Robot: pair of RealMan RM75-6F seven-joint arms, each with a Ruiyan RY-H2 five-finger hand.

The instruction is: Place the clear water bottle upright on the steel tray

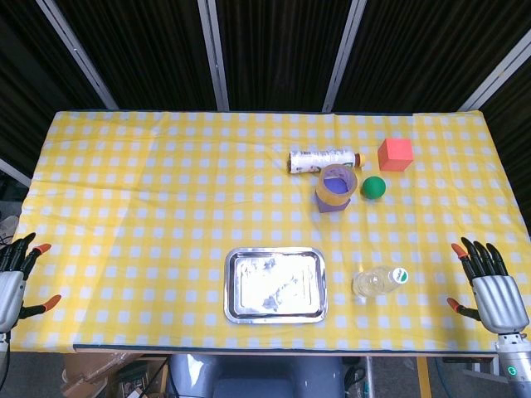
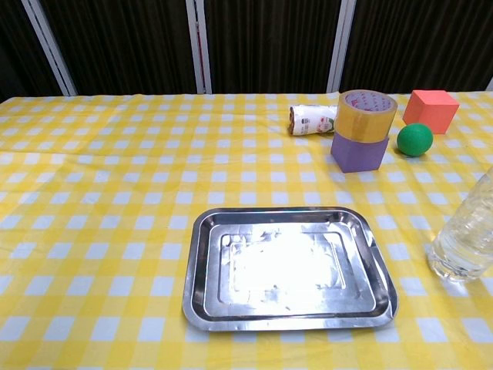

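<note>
The clear water bottle (image 1: 378,283) with a green and white cap stands on the yellow checked cloth just right of the steel tray (image 1: 275,313). In the chest view the bottle (image 2: 465,231) is cut by the right edge, and nothing lies in the tray (image 2: 202,254). My right hand (image 1: 493,285) hovers at the table's right front corner, well right of the bottle, fingers spread and holding nothing. Far from both, at the left front corner, is my left hand (image 1: 17,279), also open and holding nothing. The chest view shows neither hand.
Behind the tray stands a tape roll (image 1: 337,184) on a purple block (image 2: 359,151). A green ball (image 1: 373,187) and a red cube (image 1: 395,154) sit to its right. A labelled white bottle (image 1: 322,159) lies on its side just behind the tape roll.
</note>
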